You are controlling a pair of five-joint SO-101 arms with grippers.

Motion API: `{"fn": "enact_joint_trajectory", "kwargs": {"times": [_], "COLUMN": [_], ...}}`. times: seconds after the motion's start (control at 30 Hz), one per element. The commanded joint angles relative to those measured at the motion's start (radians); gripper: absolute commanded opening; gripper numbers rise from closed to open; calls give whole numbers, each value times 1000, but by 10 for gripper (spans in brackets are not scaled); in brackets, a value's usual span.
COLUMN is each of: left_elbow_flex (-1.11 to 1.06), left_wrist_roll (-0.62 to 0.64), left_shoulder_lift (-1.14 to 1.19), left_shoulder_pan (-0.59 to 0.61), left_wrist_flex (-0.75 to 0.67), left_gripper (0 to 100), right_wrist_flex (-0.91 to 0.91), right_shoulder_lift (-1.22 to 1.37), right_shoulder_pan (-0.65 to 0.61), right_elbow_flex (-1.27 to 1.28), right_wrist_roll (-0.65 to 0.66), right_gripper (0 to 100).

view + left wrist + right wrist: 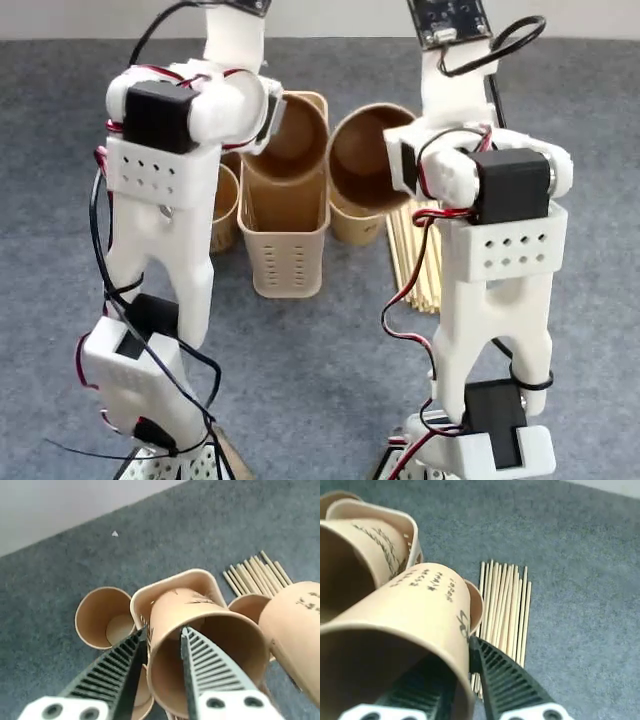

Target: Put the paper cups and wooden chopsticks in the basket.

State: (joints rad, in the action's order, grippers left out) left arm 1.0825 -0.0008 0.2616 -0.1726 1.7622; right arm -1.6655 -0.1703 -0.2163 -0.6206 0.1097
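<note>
Both jaws on paper cups [365, 160]

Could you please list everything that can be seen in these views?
basket: one, beige, perforated, on the table between the two arms
paper cup at the basket: one, brown, tilted at the basket's mouth, held by its rim
lifted paper cup: one, brown, tilted, next to the basket and above the chopsticks' side
upright paper cup on the left arm's side: at least one, brown, beside the basket
upright paper cup on the right arm's side: one, brown, between basket and chopsticks
wooden chopsticks: a bundle, pale, flat on the table
table cover: one, grey
left gripper: black fingers, part open on the cup at the basket
right gripper: black fingers, shut on the lifted cup
</note>
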Motion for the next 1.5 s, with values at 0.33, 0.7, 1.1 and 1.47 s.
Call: {"fn": "enact_joint_trajectory", "kwargs": {"times": [0.33,0.7,1.1,1.47], "left_elbow_flex": [48,191,189,-111], "left_wrist_roll": [3,8,5,3], "left_shoulder_lift": [-21,-13,-7,-7], "left_shoulder_pan": [82,268,332,360], "left_wrist_flex": [-270,-262,-180,-95], "left_gripper": [141,141,141,141], "right_wrist_flex": [84,113,154,53], "right_shoulder_lift": [-1,197,447,446], "right_shoulder_pan": [-122,-219,-217,-217], "right_elbow_flex": [-240,-194,-308,-630], "right_wrist_roll": [-32,-32,-29,-31], "right_gripper": [5,5,11,348]}}
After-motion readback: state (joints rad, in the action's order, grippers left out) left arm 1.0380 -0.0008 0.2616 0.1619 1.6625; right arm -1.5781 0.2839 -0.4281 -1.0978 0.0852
